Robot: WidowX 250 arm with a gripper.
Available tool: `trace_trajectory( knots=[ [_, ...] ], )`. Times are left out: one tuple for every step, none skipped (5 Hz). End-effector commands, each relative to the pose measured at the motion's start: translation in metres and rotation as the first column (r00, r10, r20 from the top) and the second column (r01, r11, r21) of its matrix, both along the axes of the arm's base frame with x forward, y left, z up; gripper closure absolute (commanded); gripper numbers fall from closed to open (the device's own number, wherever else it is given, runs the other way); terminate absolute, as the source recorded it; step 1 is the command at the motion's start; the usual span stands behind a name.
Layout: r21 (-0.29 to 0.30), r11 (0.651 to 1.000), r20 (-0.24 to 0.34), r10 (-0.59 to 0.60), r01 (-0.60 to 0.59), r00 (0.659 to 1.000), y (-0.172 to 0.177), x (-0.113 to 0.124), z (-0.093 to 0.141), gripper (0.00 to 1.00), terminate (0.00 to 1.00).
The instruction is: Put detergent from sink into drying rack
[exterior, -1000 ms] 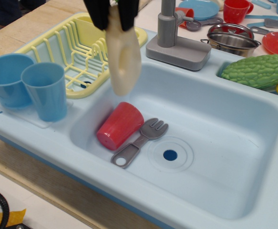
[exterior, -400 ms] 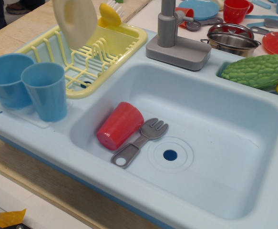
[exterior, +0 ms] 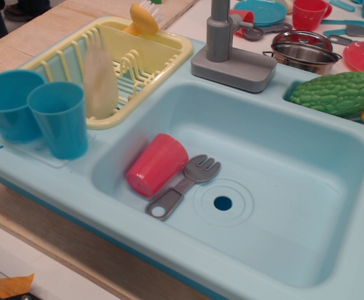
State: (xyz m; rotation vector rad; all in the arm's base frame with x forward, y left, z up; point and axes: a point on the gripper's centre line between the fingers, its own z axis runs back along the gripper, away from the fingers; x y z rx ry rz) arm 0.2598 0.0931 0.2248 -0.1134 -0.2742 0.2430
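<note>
My wooden table point(exterior: 50, 34) carries the light blue sink point(exterior: 331, 262). A scrap of orange tape point(exterior: 12, 285) lies on the pale surface at the near edge.

From my feed the detergent point(exterior: 100, 81) is a motion-blurred smear over the drying rack point(exterior: 163, 44); I cannot tell its pose. Gripper outside the frame. Sink point(exterior: 281, 262) cropped at bottom right.

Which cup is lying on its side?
The red cup in the sink, beside the grey fork. Both blue cups stand upright on the ledge.
</note>
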Motion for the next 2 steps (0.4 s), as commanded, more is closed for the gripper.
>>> trace_trajectory(
  knots=[
    [0.019, 1.000, 0.040, 0.008, -0.008, 0.999, 0.0034, 0.0010, 0.0124, 0.00, 0.00],
    [0.019, 1.000, 0.040, 0.008, -0.008, 0.999, 0.0034, 0.0010, 0.0124, 0.00, 1.00]
  ],
)
